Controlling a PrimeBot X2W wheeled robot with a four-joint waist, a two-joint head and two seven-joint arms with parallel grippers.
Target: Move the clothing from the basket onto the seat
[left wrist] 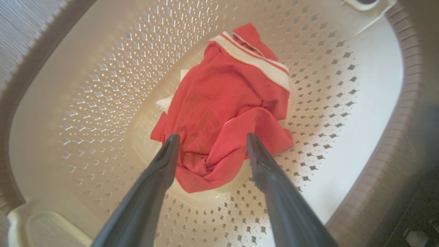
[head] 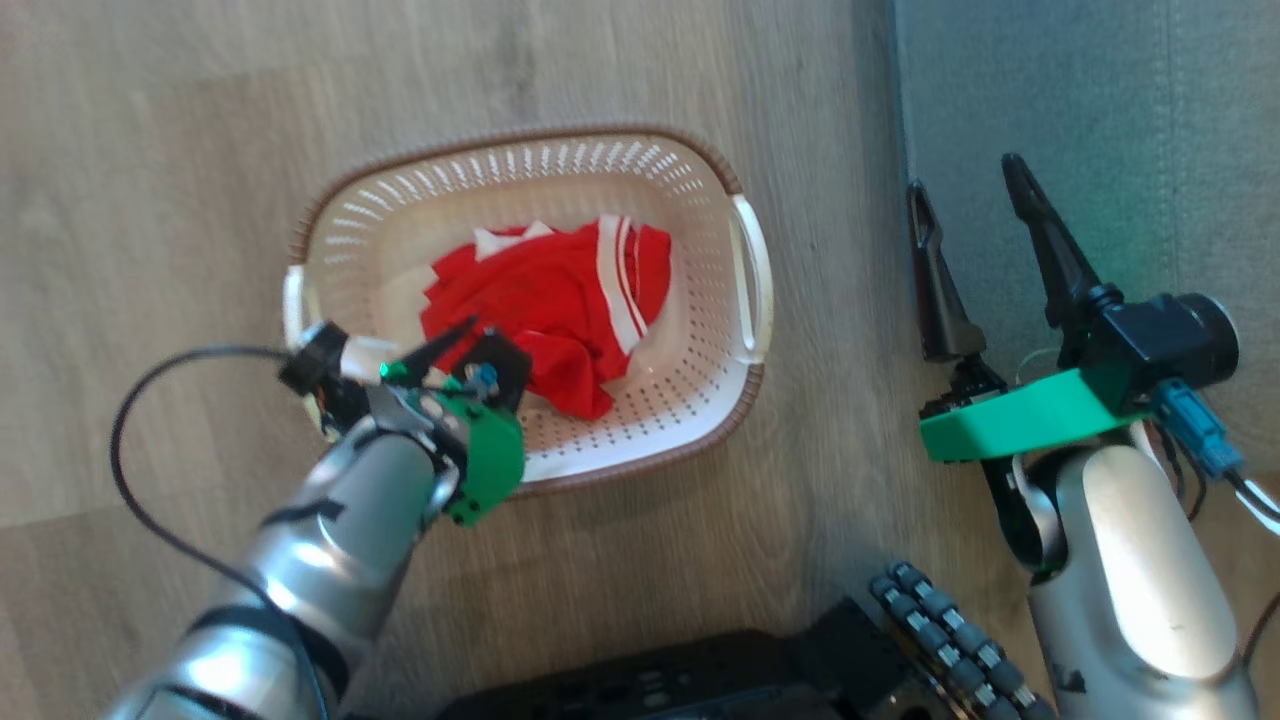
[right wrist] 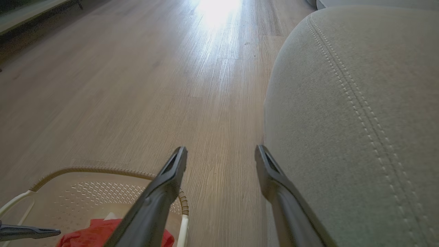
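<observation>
Clothing (left wrist: 223, 103), red, heaped mid-frame in laundry basket (left wrist: 343, 137); left gripper (left wrist: 212, 137) spread over it; right gripper (right wrist: 221, 150) spread beside seat (right wrist: 343, 120), frame right

Both arms are smooth silver-grey shells; the left arm (head: 340, 510) carries dark bands, and the right arm (head: 1130, 570) is broad and rounded. Each wrist wears a bright green plastic bracket (head: 1010, 420) and a black camera (head: 1165, 340) with a blue plug (head: 1195, 430). A thin black cable (head: 116, 440) loops off the left wrist. The left gripper (left wrist: 212, 137) and right gripper (head: 965, 175) have long, dark, tapering fingers. The base (head: 700, 680) is black, with a row of grey rollers (head: 950, 640).
</observation>
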